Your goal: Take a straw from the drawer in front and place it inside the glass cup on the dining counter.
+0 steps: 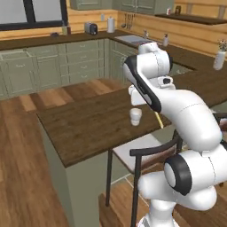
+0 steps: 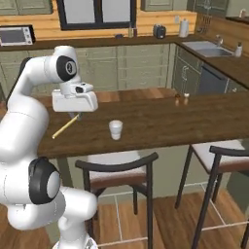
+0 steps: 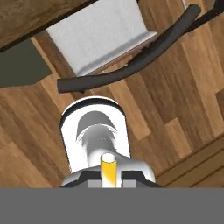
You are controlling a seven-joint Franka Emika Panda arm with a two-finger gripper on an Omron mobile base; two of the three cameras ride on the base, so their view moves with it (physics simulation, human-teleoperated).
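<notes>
Wood-plank floor is spreading beneath the tool [image 2: 75, 115], which is clamping the straw [image 2: 65, 127]; its yellow end is showing between the fingertips [image 3: 130, 176] in the hand view. Slanting down from the tool, the straw seems to be hanging high above the floor. Glass cup [image 2: 115, 130] is standing upright nearby, apart from it.

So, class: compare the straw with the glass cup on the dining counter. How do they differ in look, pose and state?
The straw is a thin, pale yellow stick; the glass cup is a short whitish tumbler. The straw hangs tilted from the gripper, whereas the cup stands upright on the dining counter. The straw is held clear of the cup, not yet inside it. Only the cup is over the counter.
</notes>
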